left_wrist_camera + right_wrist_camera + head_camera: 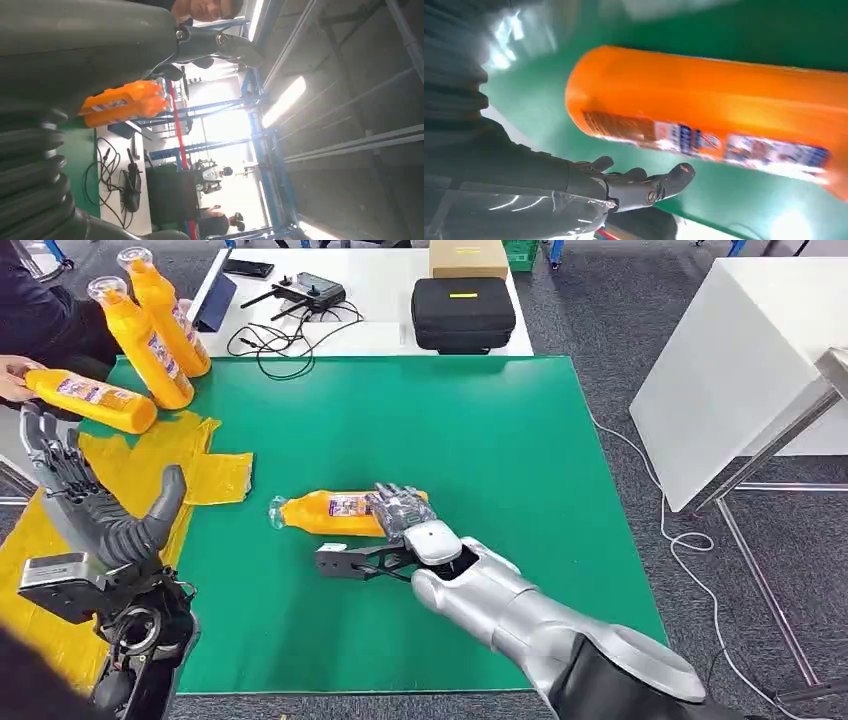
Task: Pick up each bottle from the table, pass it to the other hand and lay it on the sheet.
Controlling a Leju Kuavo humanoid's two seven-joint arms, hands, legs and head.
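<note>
Right hand: my right hand lay over the lying orange plastic bottle mid-table; grip unconfirmed.
Left hand: left hand open, empty.
Advice: I judged clasping the body squarely before lifting best.

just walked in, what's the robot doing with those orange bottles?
The right hand is over an orange bottle lying on the green table, fingers on it; whether it has a grip is unclear. The left hand is raised and open above the yellow sheet. Two more bottles stand at the far left corner, and a person's hand holds another there.
</note>
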